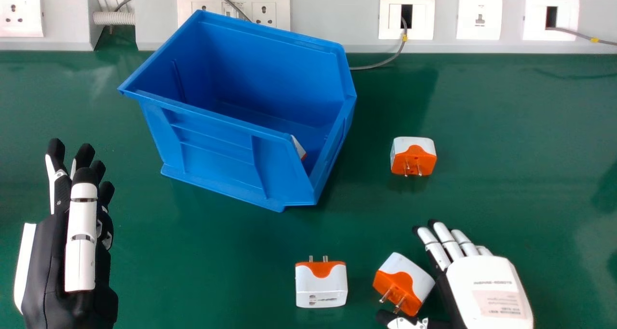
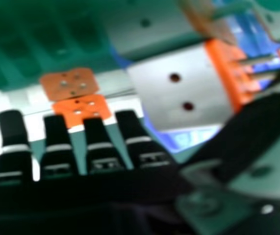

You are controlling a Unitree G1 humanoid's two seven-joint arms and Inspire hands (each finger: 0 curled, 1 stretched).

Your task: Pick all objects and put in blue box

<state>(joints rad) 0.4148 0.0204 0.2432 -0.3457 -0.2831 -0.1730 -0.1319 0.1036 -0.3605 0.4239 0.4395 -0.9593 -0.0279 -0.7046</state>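
My right hand (image 1: 487,285) is at the lower right of the head view, palm down with straight fingers; a white and orange plug adapter (image 1: 404,284) lies between its thumb and fingers, not gripped. In the right hand view the hand's fingers (image 2: 98,147) and that adapter (image 2: 179,88) show close together. A second adapter (image 1: 321,284) stands left of it, a third (image 1: 413,156) farther back, right of the blue box (image 1: 207,150). Part of another adapter (image 1: 299,148) shows inside the box. My left hand (image 1: 81,242) is held at the far left with its fingers extended.
The green table (image 1: 520,174) carries all of this. A grey trunking with sockets (image 1: 337,10) runs along the back edge, behind the box. A grey cable (image 1: 381,62) hangs onto the table behind the box's right side.
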